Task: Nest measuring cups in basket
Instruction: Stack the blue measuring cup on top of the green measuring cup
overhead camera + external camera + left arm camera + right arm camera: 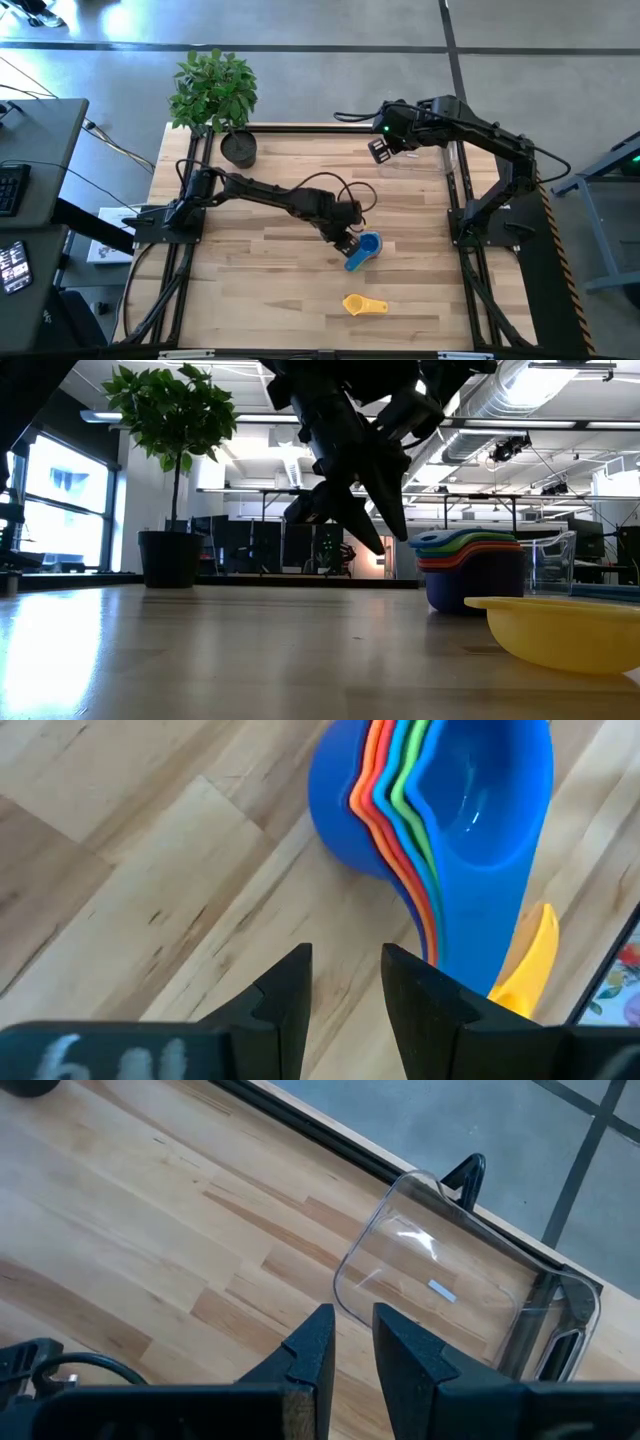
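A stack of several nested measuring cups [367,247], blue on the outside with orange, red and green rims showing [400,780], stands on its base at the table's middle. My left gripper [346,980] hovers open just left of the stack's handles, slanting down, with bare wood between its fingers. A single yellow cup [364,305] lies nearer the front edge. The clear basket [460,1280] with its dark wire handle stands at the far right of the table. My right gripper [352,1335] hangs high above the table beside the basket, its fingers a narrow gap apart and holding nothing.
A black pot with a green plant [238,148] stands at the table's far left corner. Dark rails [300,128] frame the table's edges. Bare wood lies between the cup stack and the basket, and across the table's near left.
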Controlling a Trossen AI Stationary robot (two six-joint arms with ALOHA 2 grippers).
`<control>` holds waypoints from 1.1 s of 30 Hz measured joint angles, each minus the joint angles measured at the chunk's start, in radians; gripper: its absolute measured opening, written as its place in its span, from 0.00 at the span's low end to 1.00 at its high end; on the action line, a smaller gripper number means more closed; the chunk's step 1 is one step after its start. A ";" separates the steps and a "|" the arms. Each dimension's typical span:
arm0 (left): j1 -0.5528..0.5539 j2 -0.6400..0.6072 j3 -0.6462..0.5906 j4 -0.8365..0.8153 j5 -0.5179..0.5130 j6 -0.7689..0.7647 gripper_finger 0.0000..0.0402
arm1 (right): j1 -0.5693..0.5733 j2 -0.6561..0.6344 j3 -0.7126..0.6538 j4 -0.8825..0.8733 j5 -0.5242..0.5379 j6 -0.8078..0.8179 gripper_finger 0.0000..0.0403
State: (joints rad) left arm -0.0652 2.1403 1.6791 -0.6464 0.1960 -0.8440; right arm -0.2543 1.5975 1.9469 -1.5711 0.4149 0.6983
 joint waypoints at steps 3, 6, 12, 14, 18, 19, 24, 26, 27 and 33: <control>-0.004 0.000 0.000 0.008 -0.002 -0.004 0.28 | 0.000 0.000 0.000 0.000 0.000 0.000 0.16; -0.011 0.000 0.000 0.021 -0.002 -0.016 0.28 | 0.000 0.000 0.000 0.000 0.000 0.000 0.16; -0.026 0.000 0.000 0.049 -0.001 -0.019 0.28 | 0.000 0.000 0.000 0.000 0.001 0.000 0.16; -0.029 0.009 0.001 0.049 0.001 -0.024 0.28 | 0.000 0.000 0.000 0.000 0.001 0.000 0.16; -0.034 0.024 0.000 0.055 0.005 -0.042 0.28 | 0.000 0.000 0.000 0.000 0.001 0.000 0.16; -0.035 0.024 0.000 0.047 0.005 -0.042 0.28 | 0.000 0.000 0.000 0.000 0.001 0.000 0.16; -0.036 0.024 0.000 0.081 0.006 -0.043 0.28 | 0.000 0.000 0.000 0.000 0.001 0.000 0.16; -0.039 0.024 0.000 0.093 0.007 -0.043 0.28 | 0.000 0.000 0.000 0.000 0.001 0.000 0.16; -0.040 0.024 0.000 0.092 0.007 -0.043 0.28 | 0.000 0.000 0.000 0.000 0.001 0.000 0.16; -0.048 0.031 0.000 0.098 0.008 -0.026 0.28 | 0.000 0.000 0.000 0.000 0.001 0.000 0.16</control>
State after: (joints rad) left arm -0.1127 2.1709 1.6791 -0.5483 0.2039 -0.8698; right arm -0.2543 1.5978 1.9469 -1.5711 0.4164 0.6987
